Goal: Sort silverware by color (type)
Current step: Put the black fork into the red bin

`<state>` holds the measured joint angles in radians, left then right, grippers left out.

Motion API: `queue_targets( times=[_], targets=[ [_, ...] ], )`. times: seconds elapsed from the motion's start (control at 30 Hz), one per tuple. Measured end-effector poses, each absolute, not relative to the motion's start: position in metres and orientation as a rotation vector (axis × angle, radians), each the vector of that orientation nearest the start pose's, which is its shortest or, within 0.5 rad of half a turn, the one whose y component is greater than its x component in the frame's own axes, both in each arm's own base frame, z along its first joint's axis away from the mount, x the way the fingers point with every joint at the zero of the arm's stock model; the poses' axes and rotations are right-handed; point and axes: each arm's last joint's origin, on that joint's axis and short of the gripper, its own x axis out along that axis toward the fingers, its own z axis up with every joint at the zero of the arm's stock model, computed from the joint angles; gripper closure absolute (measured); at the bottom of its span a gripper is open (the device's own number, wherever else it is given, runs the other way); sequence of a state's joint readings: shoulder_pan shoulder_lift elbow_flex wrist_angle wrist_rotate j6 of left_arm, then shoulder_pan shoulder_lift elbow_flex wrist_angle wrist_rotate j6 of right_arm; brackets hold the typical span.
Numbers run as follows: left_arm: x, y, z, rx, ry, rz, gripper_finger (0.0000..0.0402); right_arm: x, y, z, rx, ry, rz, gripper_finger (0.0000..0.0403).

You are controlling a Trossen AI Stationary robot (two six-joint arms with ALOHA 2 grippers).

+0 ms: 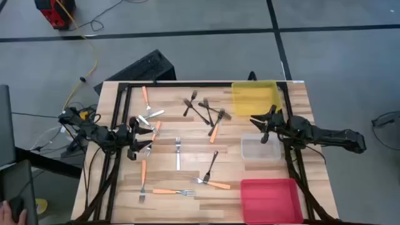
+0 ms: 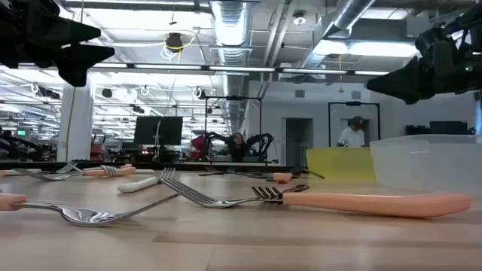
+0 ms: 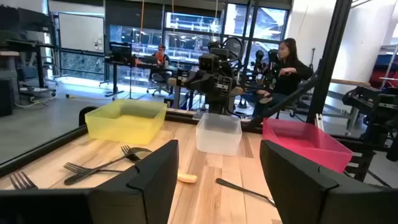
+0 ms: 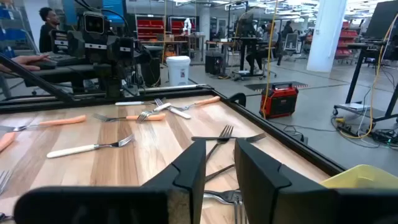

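Several forks lie flat and scattered on the wooden table (image 1: 294, 106). Orange-handled ones (image 1: 145, 97) (image 1: 215, 131) (image 1: 169, 192) mix with dark metal ones (image 1: 189, 105) (image 1: 211, 165) and pale silver-white ones (image 1: 178, 153) (image 1: 152, 115). My left gripper (image 1: 145, 136) hovers over the table's left part, above a small cluster of forks. Its fingers (image 3: 155, 174) are about half open with nothing between them. My right gripper (image 1: 257, 127) hovers between the yellow bin (image 1: 253, 97) and the clear bin (image 1: 261, 149). Its fingers (image 4: 193, 165) stand a narrow gap apart, holding nothing. In the low view both grippers (image 2: 53, 38) (image 2: 429, 68) hang well above the table.
A red bin (image 1: 269, 197) stands at the near right corner, in line with the clear and yellow bins along the right side. A black frame rail (image 1: 187, 84) runs along the far edge and down both sides. People sit and stand in the room beyond the table.
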<state>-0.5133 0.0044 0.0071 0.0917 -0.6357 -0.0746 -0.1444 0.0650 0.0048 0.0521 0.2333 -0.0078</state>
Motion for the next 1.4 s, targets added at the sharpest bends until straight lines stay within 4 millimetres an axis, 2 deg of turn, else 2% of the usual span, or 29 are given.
queue_targets(
  times=[0.63, 0.9, 1.4],
  targets=[
    [0.0881, -0.0300, 0.1739, -0.126, -0.084, 0.120, 0.0189, 0.0986, -0.0211, 0.1650, -0.008, 0.010, -0.378, 0.0291],
    [0.0875, -0.0264, 0.1732, -0.244, -0.097, 0.240, 0.0189, 0.0986, -0.0211, 0.1651, -0.008, 0.010, -0.378, 0.0291],
    [0.0874, -0.0261, 0.1733, -0.228, -0.095, 0.251, 0.0189, 0.0986, -0.0211, 0.1651, -0.008, 0.009, -0.378, 0.0291]
  ],
)
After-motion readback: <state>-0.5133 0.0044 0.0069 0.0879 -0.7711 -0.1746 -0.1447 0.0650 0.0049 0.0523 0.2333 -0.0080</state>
